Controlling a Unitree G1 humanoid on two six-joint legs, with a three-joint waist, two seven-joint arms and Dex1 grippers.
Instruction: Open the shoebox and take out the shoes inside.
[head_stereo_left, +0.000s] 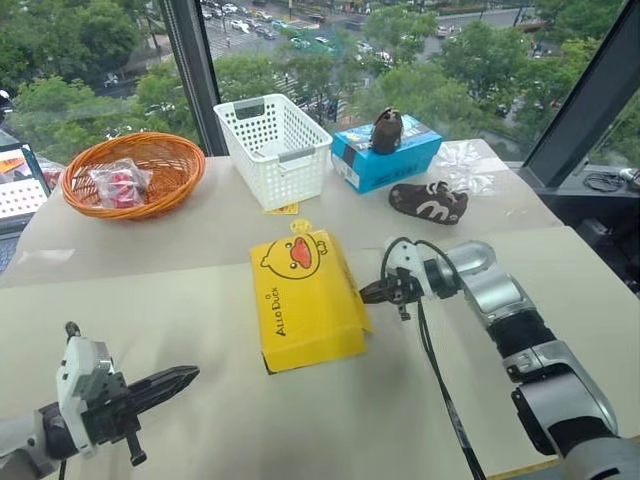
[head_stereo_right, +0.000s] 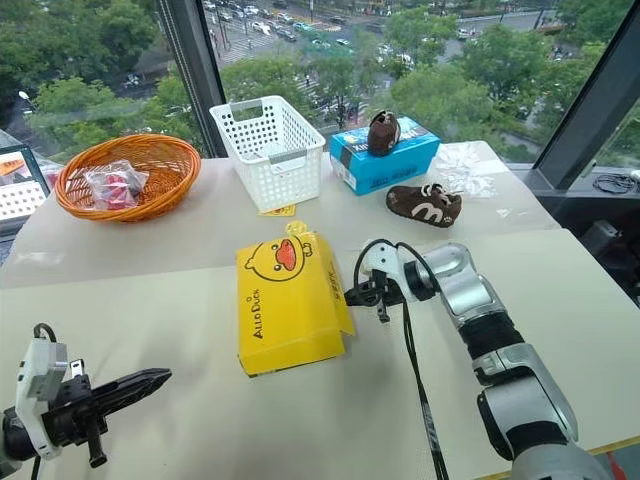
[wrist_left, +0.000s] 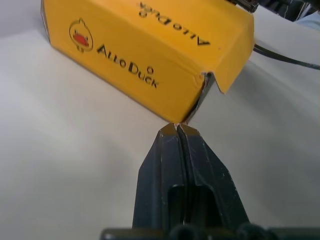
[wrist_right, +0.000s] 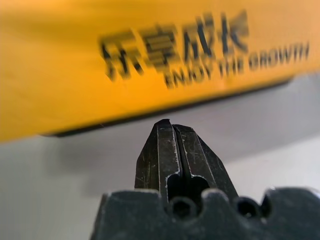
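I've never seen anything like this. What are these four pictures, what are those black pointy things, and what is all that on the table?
The two wide pictures come from a robot's head, looking down over its arms. The black points are its hands: the left gripper and right gripper, both shut and holding nothing. The two close-ups come from cameras on its wrists, looking along those fingers. On the table lies a closed yellow shoebox with a duck face; the right gripper is close beside its edge. Farther back are an orange basket, a white basket, and a blue box with one brown shoe on it and another beside it.
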